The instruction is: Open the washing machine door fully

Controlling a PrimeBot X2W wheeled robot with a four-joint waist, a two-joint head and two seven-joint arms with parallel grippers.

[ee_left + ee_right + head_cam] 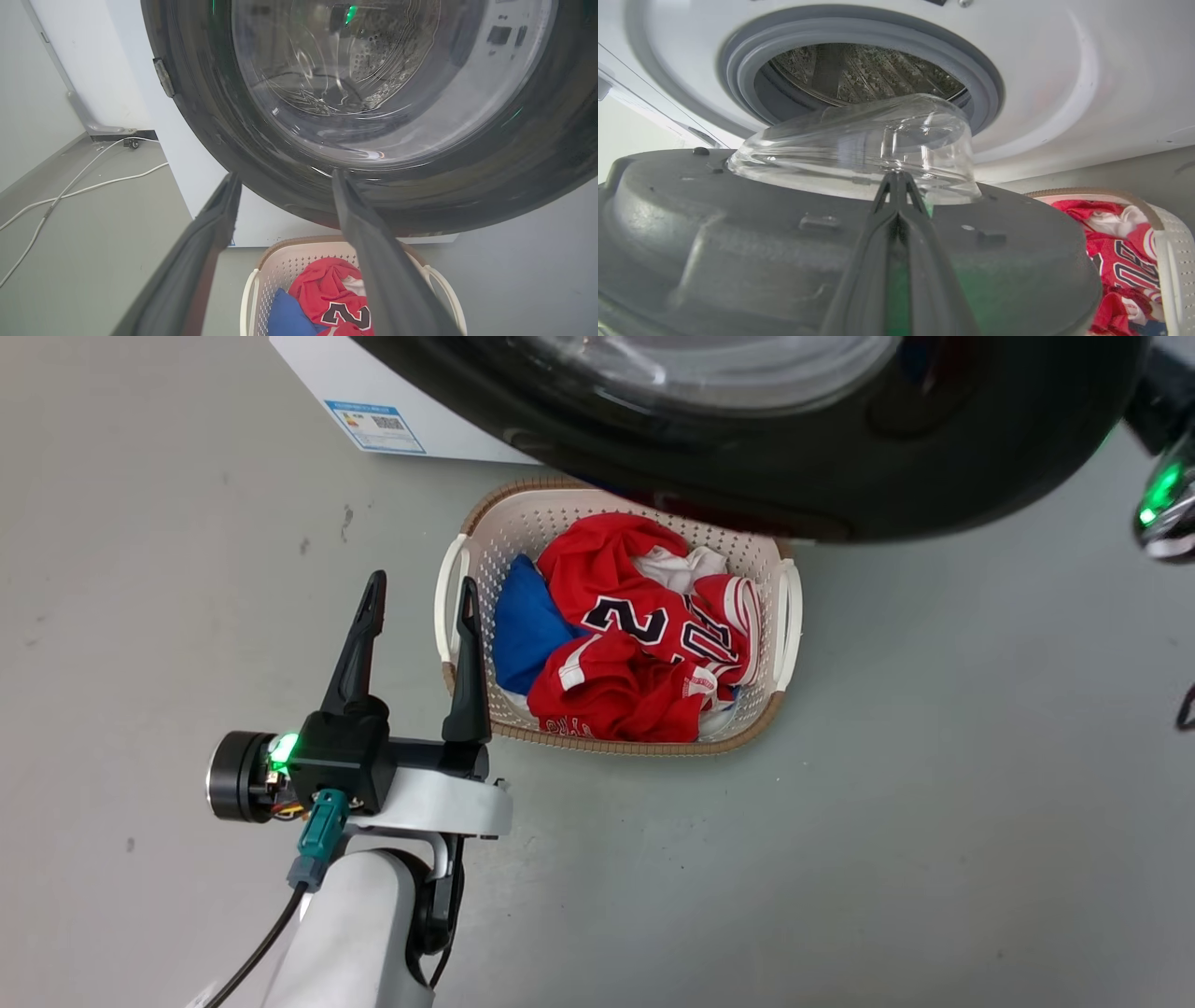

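Washing machine door (709,457) ajar, left gripper (422,583) wide, right gripper (896,179) closed, jersey (616,691) numbered 2

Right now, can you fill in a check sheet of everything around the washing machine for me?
Surface: grey floor, a few small marks.
Job's things: washing machine door open, swung away from the washing machine; how far, cannot tell.
Clutter: laundry basket on the floor below the door, holding a red jersey and blue cloth.
Claws: left claw open, empty, beside the basket; right claw shut, over the door's inner side.
Cables: white cables on the floor; black cable off the left arm.
Surroundings: grey rubber ring around the steel drum; people, nothing seen.
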